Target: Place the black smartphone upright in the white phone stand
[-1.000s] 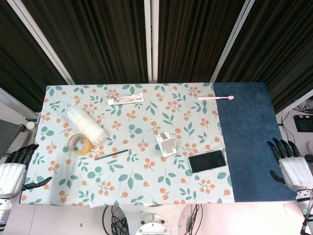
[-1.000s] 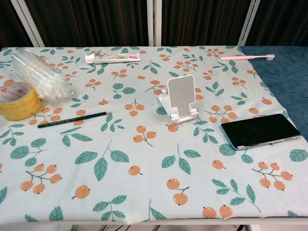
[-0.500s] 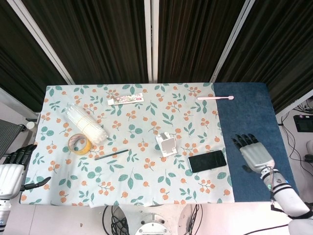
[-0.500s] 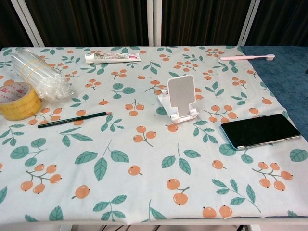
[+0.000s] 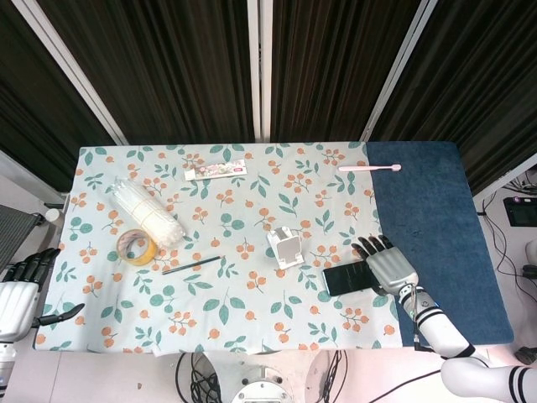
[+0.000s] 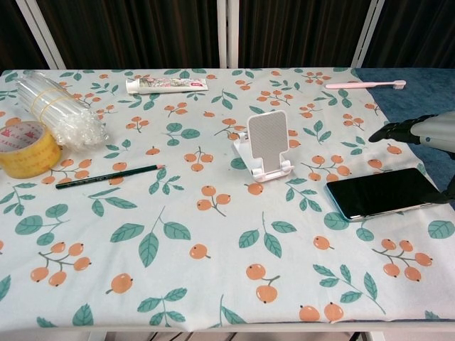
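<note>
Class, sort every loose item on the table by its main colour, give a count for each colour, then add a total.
Black: 2, smartphone and pencil
White: 2, phone stand and tube
Pink: 1, toothbrush
Yellow: 1, tape roll
Clear: 1, straw bundle
Total: 7

Phone [image 6: 384,192] flat on tablecloth [image 6: 213,241], right of stand [image 6: 266,145]; right hand [image 5: 385,264] above phone's right end.

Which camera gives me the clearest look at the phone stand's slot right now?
The chest view. It faces the front of the white phone stand, showing its upright back plate and the lip at its base, empty. The head view looks down on the stand, small and foreshortened, so the slot is hard to read there.
</note>
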